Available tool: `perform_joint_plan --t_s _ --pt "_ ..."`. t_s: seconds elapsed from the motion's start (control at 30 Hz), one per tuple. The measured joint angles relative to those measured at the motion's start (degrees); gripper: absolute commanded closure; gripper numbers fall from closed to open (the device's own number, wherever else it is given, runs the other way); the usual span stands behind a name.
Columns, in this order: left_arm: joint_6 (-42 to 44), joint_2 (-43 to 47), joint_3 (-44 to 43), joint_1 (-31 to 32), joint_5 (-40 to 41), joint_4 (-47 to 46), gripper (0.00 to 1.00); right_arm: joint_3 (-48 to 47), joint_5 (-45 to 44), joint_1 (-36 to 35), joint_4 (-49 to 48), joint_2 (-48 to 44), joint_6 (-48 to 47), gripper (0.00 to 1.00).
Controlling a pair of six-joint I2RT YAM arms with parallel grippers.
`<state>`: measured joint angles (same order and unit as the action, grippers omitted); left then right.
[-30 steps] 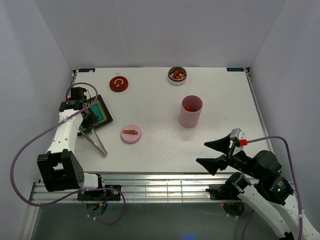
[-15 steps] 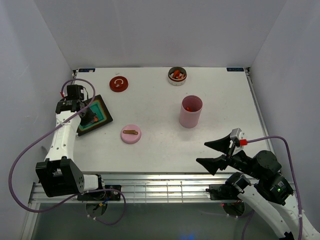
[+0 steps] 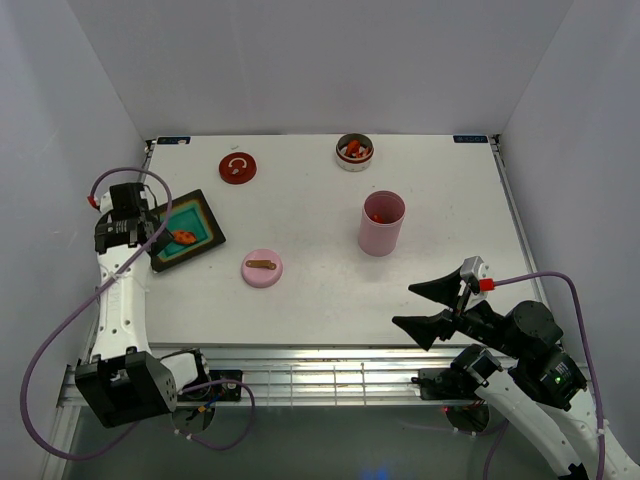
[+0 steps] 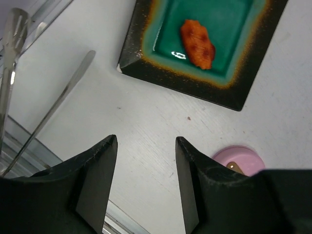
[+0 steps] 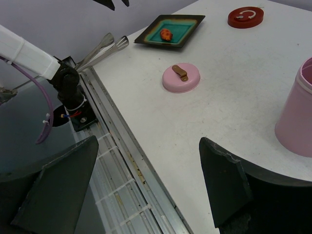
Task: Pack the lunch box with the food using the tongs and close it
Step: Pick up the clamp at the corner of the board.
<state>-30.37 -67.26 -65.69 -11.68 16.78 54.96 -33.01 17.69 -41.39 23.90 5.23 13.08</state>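
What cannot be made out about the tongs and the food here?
- Slim silvery V-shaped tongs: top view, probably under the left arm; left wrist view, frame edge cuts their joined end.
- Red food in the tall pink cup: top view, too small to identify.
- Food pieces in the small round silvery bowl: top view, too small to count.

Lab test cell: white table, plain surrounding walls.
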Motion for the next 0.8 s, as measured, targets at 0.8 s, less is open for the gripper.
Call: perform_joint_plan --t_s 0.8 --pt "9.60 -10.29 11.61 -20.85 -4.55 -7.43 0.36 0.00 0.02 -0.39 0.00 -0.02 0.02 0.10"
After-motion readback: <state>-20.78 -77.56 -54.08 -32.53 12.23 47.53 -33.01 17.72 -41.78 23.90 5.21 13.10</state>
